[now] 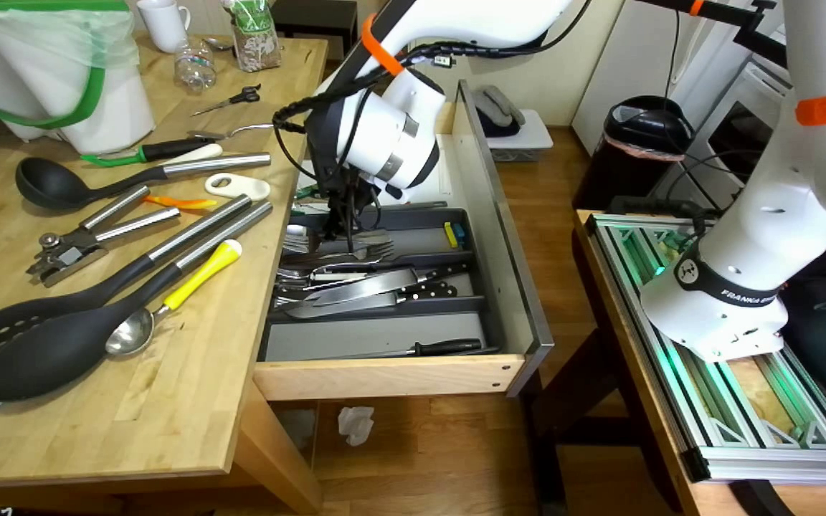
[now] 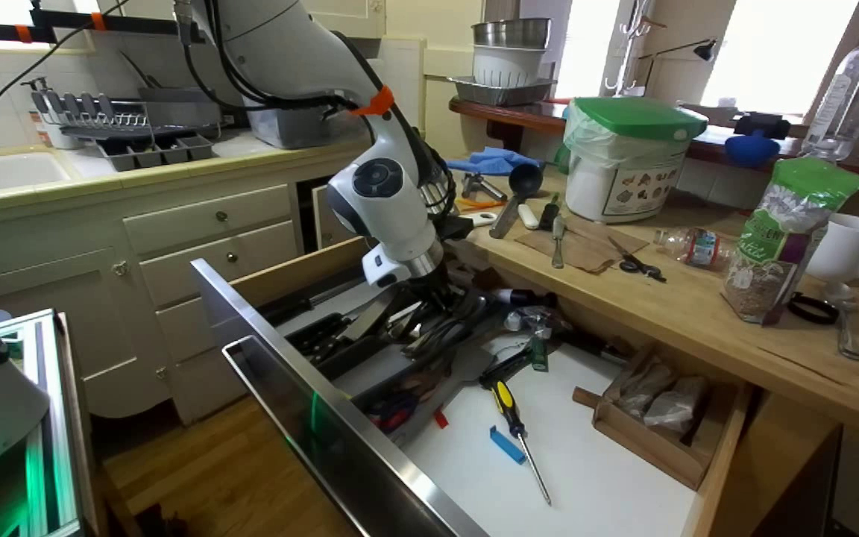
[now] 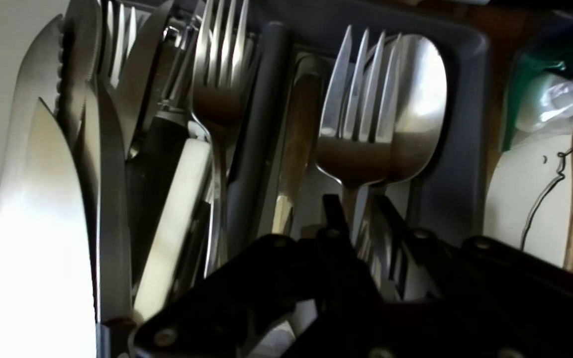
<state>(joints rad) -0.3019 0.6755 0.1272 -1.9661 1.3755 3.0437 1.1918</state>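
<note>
My gripper [image 3: 358, 204] points down into the grey cutlery tray [image 3: 458, 149] in the open drawer. Its two black fingertips stand apart, on either side of the necks of a metal fork [image 3: 353, 156] and a spoon [image 3: 426, 99]. The fork lies partly over the spoon. I cannot tell whether a finger touches them; their handles are partly hidden by the fingers. A wood-coloured handle [image 3: 296, 124] lies left of the fingers. Past the divider are another fork [image 3: 219, 104], a white handle [image 3: 174, 223] and knives [image 3: 55, 209]. The gripper [image 2: 441, 298] also shows in both exterior views [image 1: 347, 233].
The drawer front [image 2: 303, 418] and side walls stand around the tray. A yellow-black screwdriver [image 2: 505, 403], a blue piece [image 2: 507, 445] and a cardboard box [image 2: 642, 451] lie in the drawer. The wooden counter [image 1: 191, 401] beside it bears a ladle [image 1: 54, 186], large spoons [image 1: 76, 351] and scissors [image 2: 634, 261].
</note>
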